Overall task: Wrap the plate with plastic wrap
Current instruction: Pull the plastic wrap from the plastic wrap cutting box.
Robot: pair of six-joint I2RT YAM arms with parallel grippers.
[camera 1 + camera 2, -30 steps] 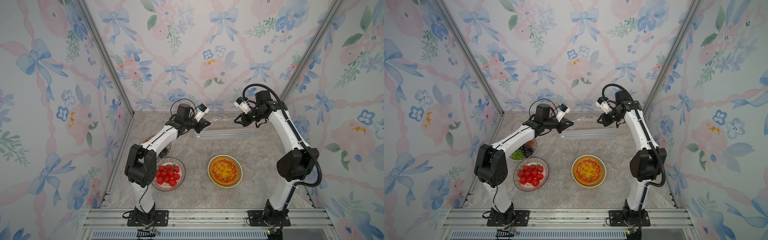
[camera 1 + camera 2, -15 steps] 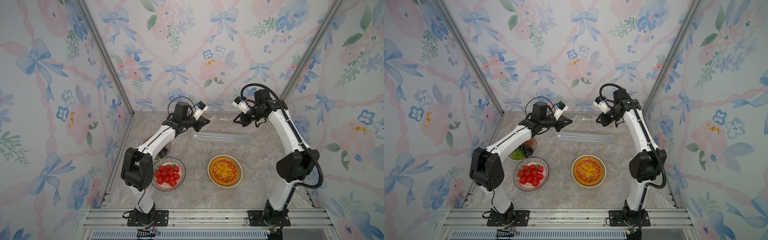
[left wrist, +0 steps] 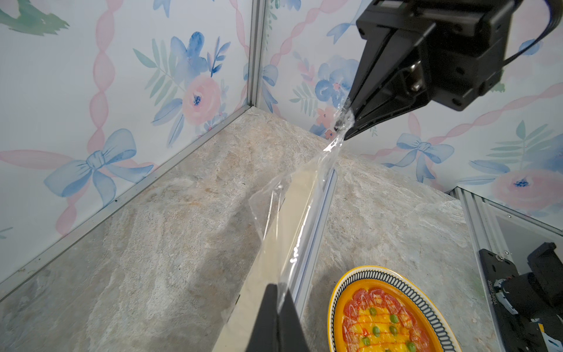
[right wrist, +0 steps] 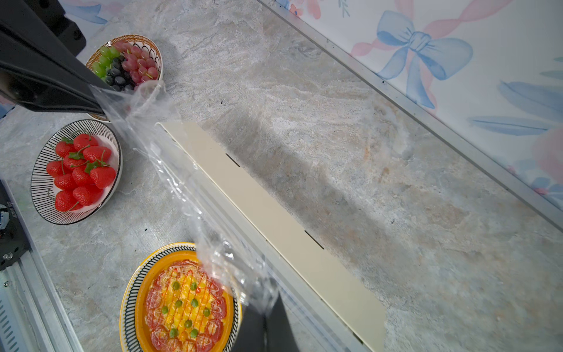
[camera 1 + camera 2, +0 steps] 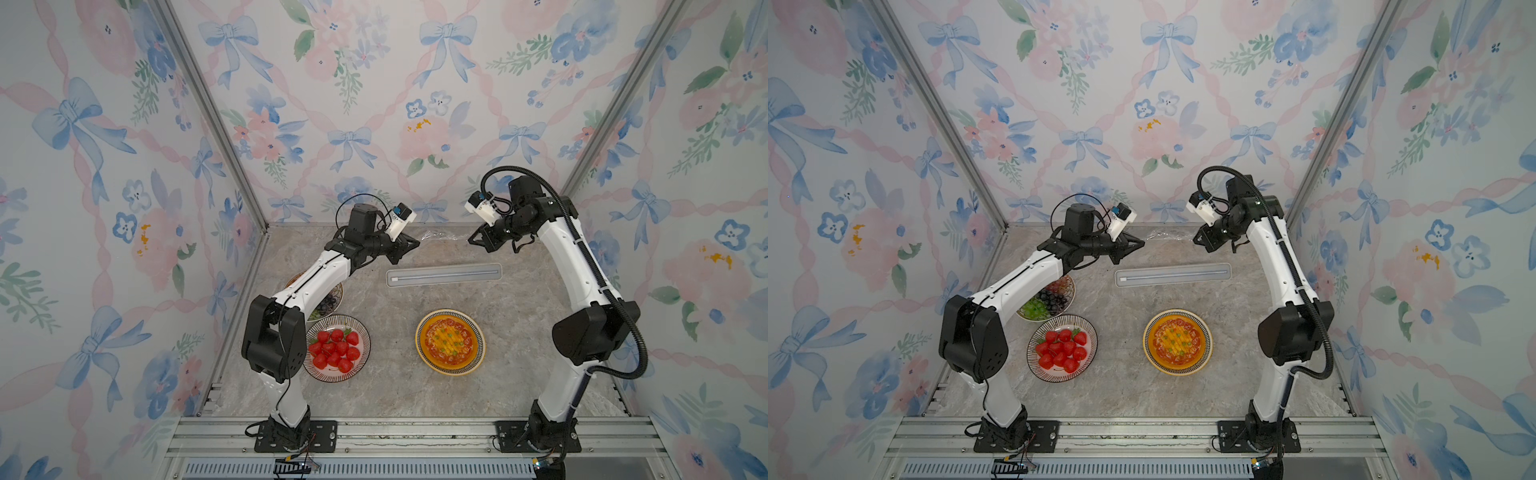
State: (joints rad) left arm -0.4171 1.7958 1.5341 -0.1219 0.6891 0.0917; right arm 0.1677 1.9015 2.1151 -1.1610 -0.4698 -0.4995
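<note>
As the left gripper (image 5: 417, 245) and right gripper (image 5: 471, 240) pinch one clear plastic wrap (image 5: 440, 237), one yellow round plate (image 5: 419, 344) sits six o'clock of one cream box (image 5: 444, 274).

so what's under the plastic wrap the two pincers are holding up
The long cream box and bare table. The plastic wrap is clear, so little is hidden; the orange plate sits apart, not beneath.

A robot test booth dressed up as a homely kitchen corner. Panels (image 5: 374, 83) papered with bows and flowers stand round a stone-look surface (image 5: 395, 386), joined by bare aluminium posts (image 5: 214, 112). Along the surface's near edge runs an aluminium rail (image 5: 415, 432) where the left arm (image 5: 316, 278) and right arm (image 5: 569, 257) are bolted. On the surface sit a bowl of strawberries (image 5: 366, 338) and a plate (image 5: 482, 343) of food.
</note>
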